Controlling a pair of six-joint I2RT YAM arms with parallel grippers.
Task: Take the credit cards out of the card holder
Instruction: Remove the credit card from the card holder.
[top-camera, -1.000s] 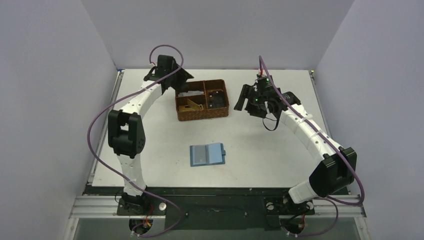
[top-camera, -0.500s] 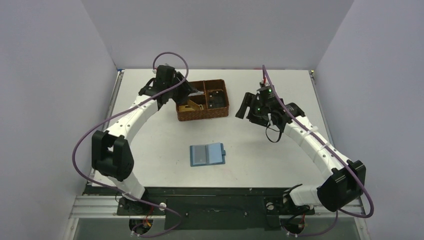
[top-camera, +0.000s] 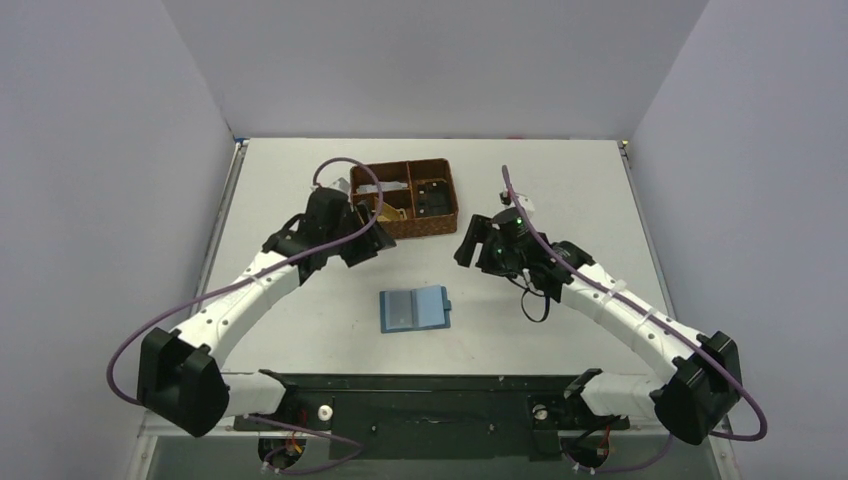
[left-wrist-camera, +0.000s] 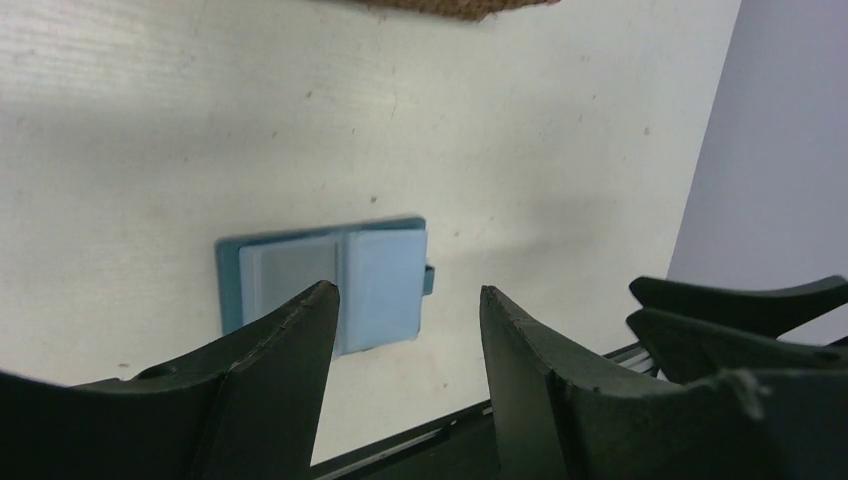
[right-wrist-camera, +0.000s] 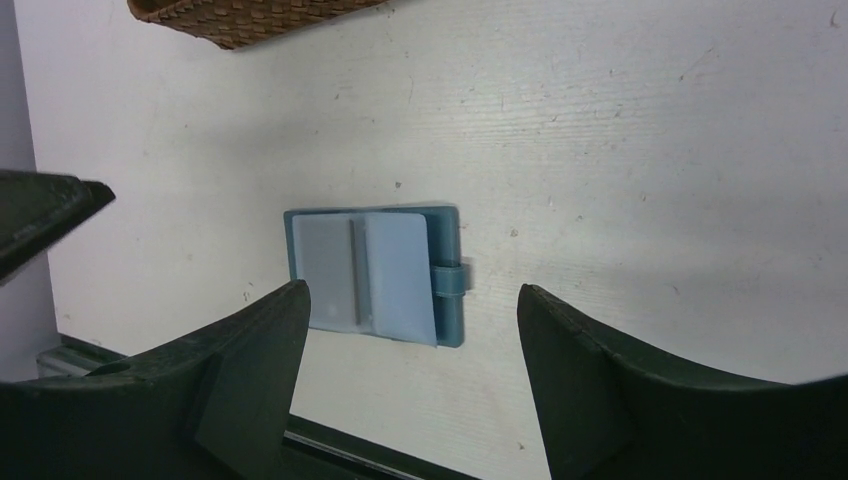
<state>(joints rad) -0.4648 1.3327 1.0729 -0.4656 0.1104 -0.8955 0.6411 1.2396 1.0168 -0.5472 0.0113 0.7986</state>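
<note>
The basket (top-camera: 430, 226) holds dark and tan items. The wallet (top-camera: 415, 309) lies open between my left gripper (left-wrist-camera: 405, 300) and right gripper (right-wrist-camera: 410, 292), both partly open and empty.

The card holder (left-wrist-camera: 375, 280) looked smeared in the left wrist view, and one finger (left-wrist-camera: 285, 345) of the left end effector (left-wrist-camera: 407, 292) covered part of its lower edge. Whether credit cards sat in its pockets could not be told. The top edge cut off the basket (right-wrist-camera: 250, 20) in both wrist views. From above, its contents were too small to identify, and the left end effector hid its near-left corner.
</note>
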